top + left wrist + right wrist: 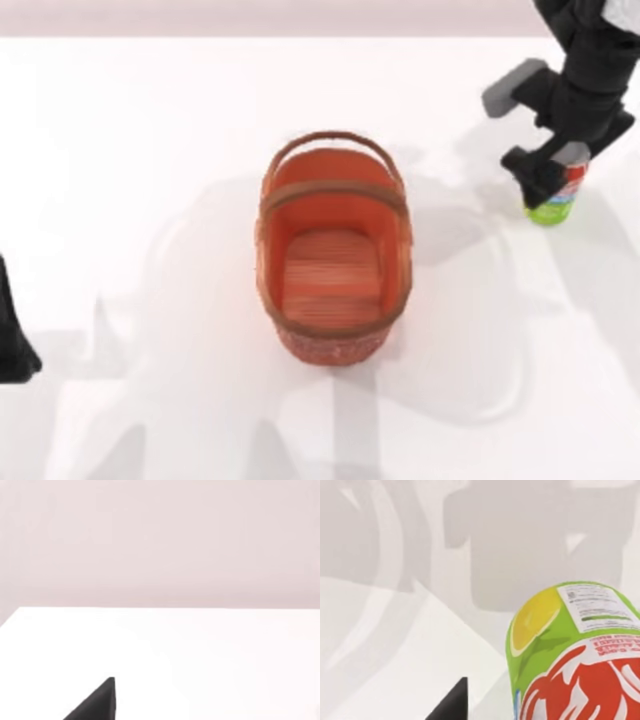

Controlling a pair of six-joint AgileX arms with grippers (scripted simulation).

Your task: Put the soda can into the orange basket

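Left arm (12, 345) parked at the table's (150, 130) far left edge, doing nothing; only the tip of the left gripper in the top view, and only a dark sliver of one finger (97, 702) showing in the left wrist view, so can't tell if open or closed.

Middle of the table: orange basket (335, 335), upright, handle (333, 142) arched over the far end, slatted bottom bare. Nothing in it yet.

Over at the right, toward the back: soda can (555, 205) standing upright on the table, well apart from the basket. Right gripper (548, 178) sitting right on top of it, covering most of the red part, green bottom poking out below. In the right wrist view, can (575, 655) huge and close, right beside one dark finger (451, 702). Looks a lot like a grasp in progress, but can't honestly tell whether the fingers are clamped on the can or just sitting around it, open. Can't tell either if the can is off the table; looks planted.

So, probably the pick-up step: at the can, not yet carrying. Next up, by the look of it: make sure of a firm squeeze, lift straight up, swing left toward the basket, and go high enough to clear the rim and dodge that handle before letting go over the open part. Main risk probably a tipped can or a clipped handle.
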